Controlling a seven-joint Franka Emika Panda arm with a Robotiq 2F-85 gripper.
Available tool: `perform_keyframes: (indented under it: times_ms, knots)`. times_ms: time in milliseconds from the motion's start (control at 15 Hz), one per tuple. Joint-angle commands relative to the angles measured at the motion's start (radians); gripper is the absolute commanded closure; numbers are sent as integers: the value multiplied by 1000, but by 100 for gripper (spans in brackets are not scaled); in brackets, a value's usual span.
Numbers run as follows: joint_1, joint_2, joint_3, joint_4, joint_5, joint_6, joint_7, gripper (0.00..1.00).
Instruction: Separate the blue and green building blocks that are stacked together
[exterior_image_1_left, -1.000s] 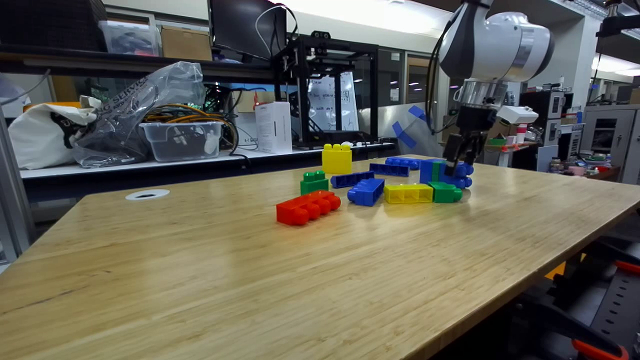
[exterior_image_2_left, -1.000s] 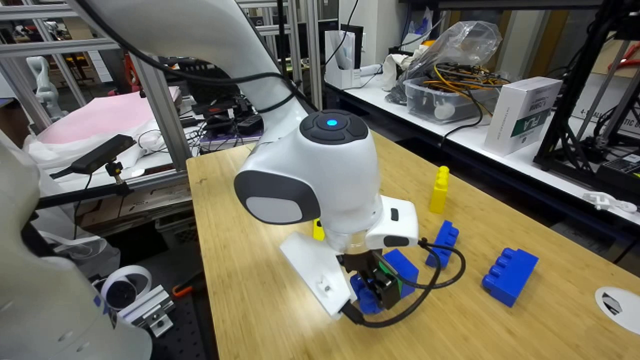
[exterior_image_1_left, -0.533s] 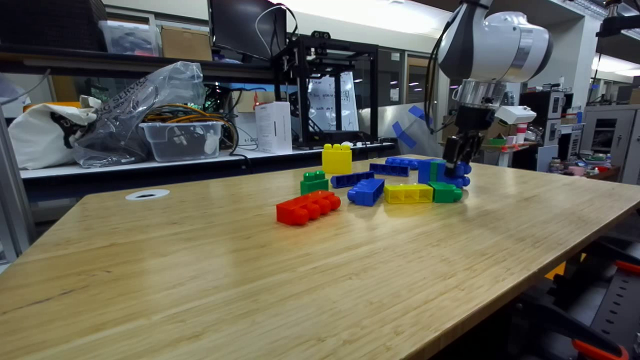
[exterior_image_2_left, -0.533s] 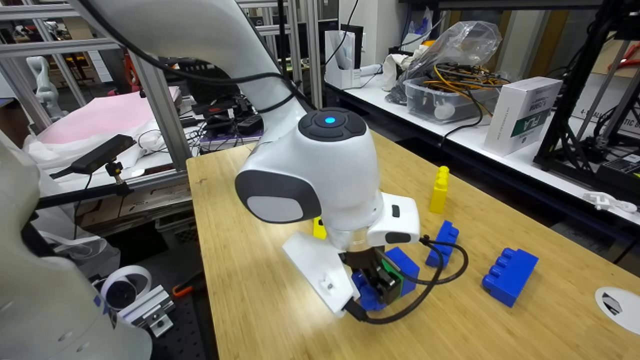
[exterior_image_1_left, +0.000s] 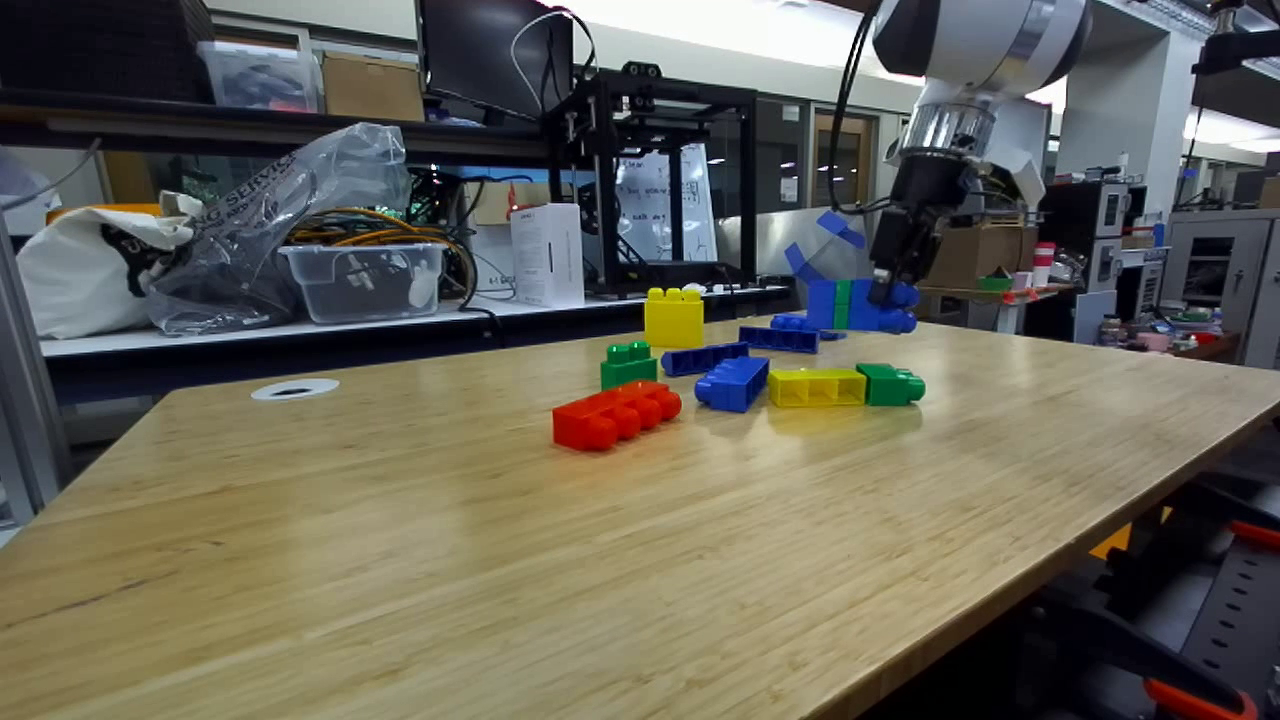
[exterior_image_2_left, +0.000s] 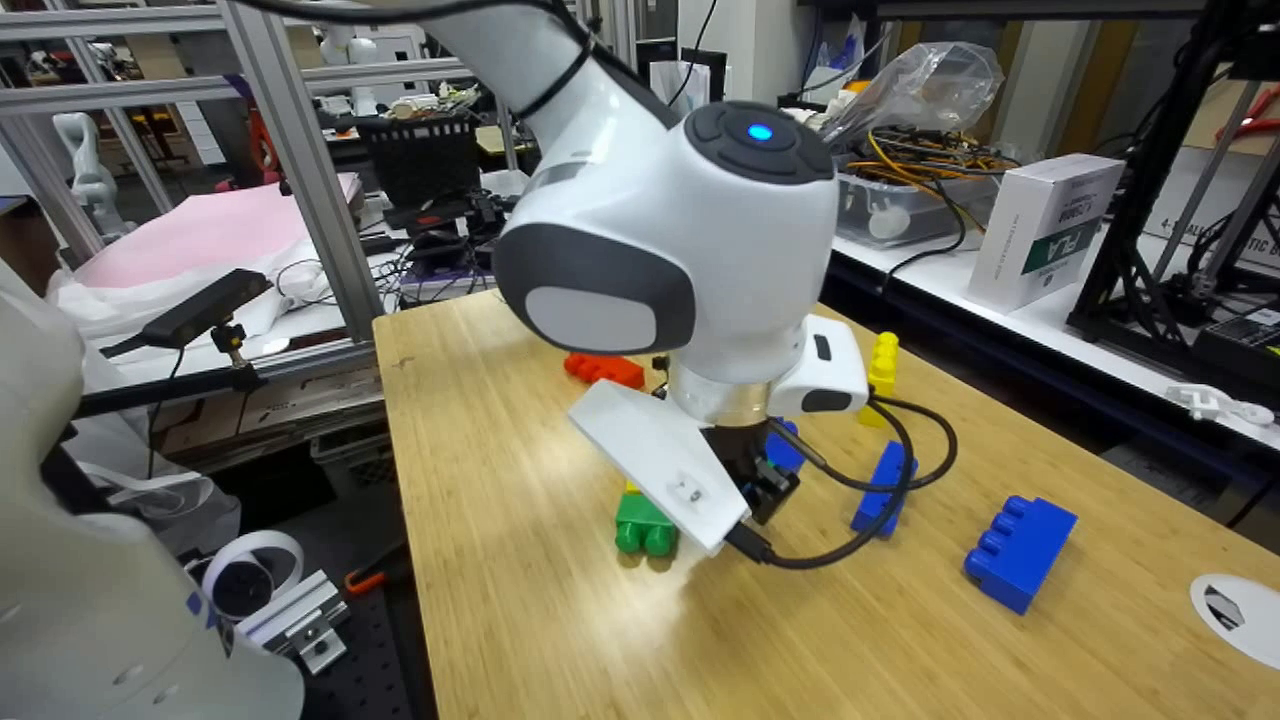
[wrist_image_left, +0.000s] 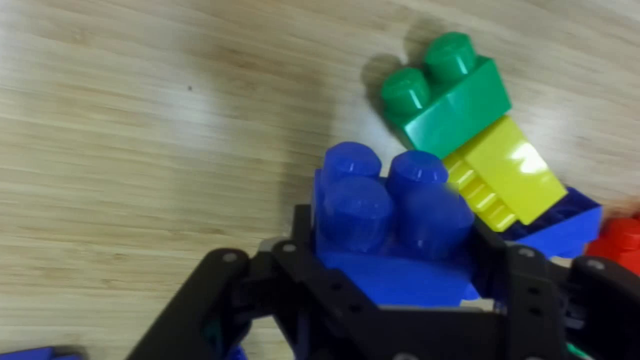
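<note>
Blue-green stack (exterior_image_1_left: 862, 310): lifted. Half a second ago it was seen low beside the loose bricks; now it is held in the air above the counter (exterior_image_1_left: 560, 540), set against the far edge in an exterior view.
Loose bricks: the loose green brick (exterior_image_2_left: 645, 520) and the red brick (exterior_image_2_left: 605, 371), hidden behind the arm (exterior_image_2_left: 620, 190) in that earlier exterior picture, have been uncovered by the move.
Green piece (exterior_image_1_left: 842, 304): sandwiched between the studded blue brick (exterior_image_1_left: 880, 319) and the outer blue brick (exterior_image_1_left: 820, 304); no gap can be made out on either side.
Separation: not yet achieved. The pickup is judged to be done; by lifting alone the joints have not been parted, so some bracing or a pull on the far end is probably called for.
Claw (wrist_image_left: 392, 225): clenched around the studded blue brick, the fingers (wrist_image_left: 302, 227) kept apart only by its width.
Contact: both sides of that brick appear to be pressed, though the right side is blurred in the wrist view; the studs (wrist_image_left: 356, 212) are left exposed between, and no grip on the green piece is seen.
</note>
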Motion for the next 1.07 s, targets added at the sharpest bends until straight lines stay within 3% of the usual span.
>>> perform_keyframes:
  times_ms: [0,467,1000]
  knots:
    - [-44,-9,-2,89,42,-276,-94,55]
    - [-113,137,-22,299,39,-673,-140,55]
    - [-223,423,47,480,60,-843,-187,55]
